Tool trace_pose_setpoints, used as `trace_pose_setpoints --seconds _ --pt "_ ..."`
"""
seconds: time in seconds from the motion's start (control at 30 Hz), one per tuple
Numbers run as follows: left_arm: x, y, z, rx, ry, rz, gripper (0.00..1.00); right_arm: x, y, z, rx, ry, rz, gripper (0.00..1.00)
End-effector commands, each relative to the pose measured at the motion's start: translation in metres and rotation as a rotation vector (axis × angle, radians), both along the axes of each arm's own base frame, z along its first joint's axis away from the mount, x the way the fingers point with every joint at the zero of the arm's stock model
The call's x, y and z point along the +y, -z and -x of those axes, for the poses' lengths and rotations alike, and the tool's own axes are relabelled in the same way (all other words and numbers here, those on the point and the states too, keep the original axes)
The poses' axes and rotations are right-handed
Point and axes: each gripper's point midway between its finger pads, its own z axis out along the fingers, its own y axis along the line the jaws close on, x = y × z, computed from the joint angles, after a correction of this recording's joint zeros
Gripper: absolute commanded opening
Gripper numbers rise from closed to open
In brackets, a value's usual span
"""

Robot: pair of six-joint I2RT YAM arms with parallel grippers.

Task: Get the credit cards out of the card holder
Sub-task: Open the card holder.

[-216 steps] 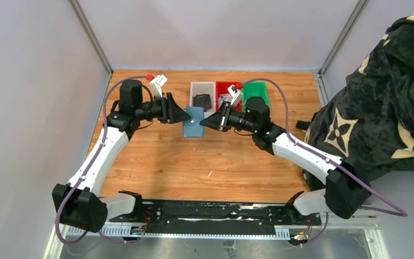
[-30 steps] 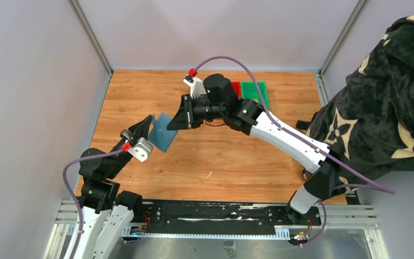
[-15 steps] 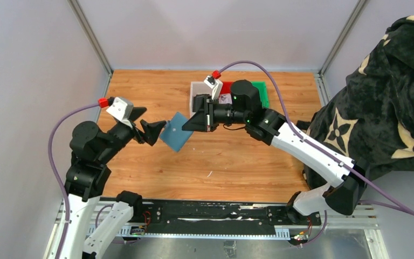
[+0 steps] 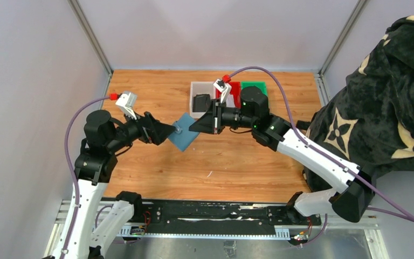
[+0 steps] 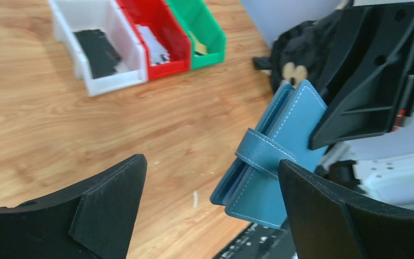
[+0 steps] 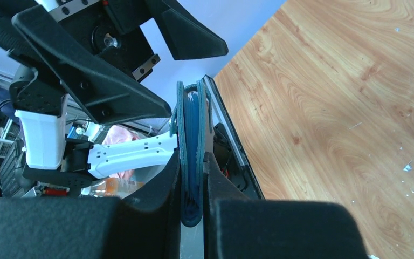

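The teal-blue card holder [image 4: 185,139] hangs above the table, folded shut, its closing tab [image 5: 261,154] wrapped round the front. My right gripper [image 4: 193,128] is shut on its spine end; the right wrist view shows the card holder [image 6: 192,124] edge-on between the black fingers [image 6: 156,205]. My left gripper [image 4: 168,131] faces the holder's free edge from the left and is open. In the left wrist view the card holder [image 5: 280,183] lies just inside the right finger [image 5: 345,216], with nothing clamped. The credit cards are hidden.
At the back stand three bins: a white one [image 4: 195,86] holding a black wallet [image 4: 201,101], a red one [image 4: 233,88] with a pale item, and a green one [image 4: 254,89]. A dark patterned blanket [image 4: 388,108] is at the right edge.
My left gripper let go and opened wide, then swung up to face the holder's free edge. My right arm lifted the holder.
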Motion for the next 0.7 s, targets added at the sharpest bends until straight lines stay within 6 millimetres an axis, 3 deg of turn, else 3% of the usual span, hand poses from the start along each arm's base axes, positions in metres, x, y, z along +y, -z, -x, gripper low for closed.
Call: trace_pose_setpoints --seconds 0.0,0.13,0.4,0.5,0.67 --pt "-0.024 -0.019 0.023 0.091 0.174 0.179 0.98 -0.015 -0.038 0.003 -0.093 0.017 -0.16 0.0" --pt "-0.033 -0.018 0.036 0.127 0.25 0.24 0.96 -0.019 -0.043 0.001 -0.101 0.04 -0.193 0.0" --pt "-0.038 -0.029 0.038 0.146 0.263 0.34 0.92 -0.027 -0.064 -0.009 -0.124 0.129 -0.321 0.0" --pt "-0.041 -0.034 0.036 0.157 0.277 0.395 0.79 -0.023 -0.061 -0.009 -0.086 0.123 -0.361 0.0" --pt "-0.043 -0.034 0.03 0.187 0.273 0.455 0.49 -0.015 -0.053 -0.005 -0.075 0.127 -0.372 0.0"
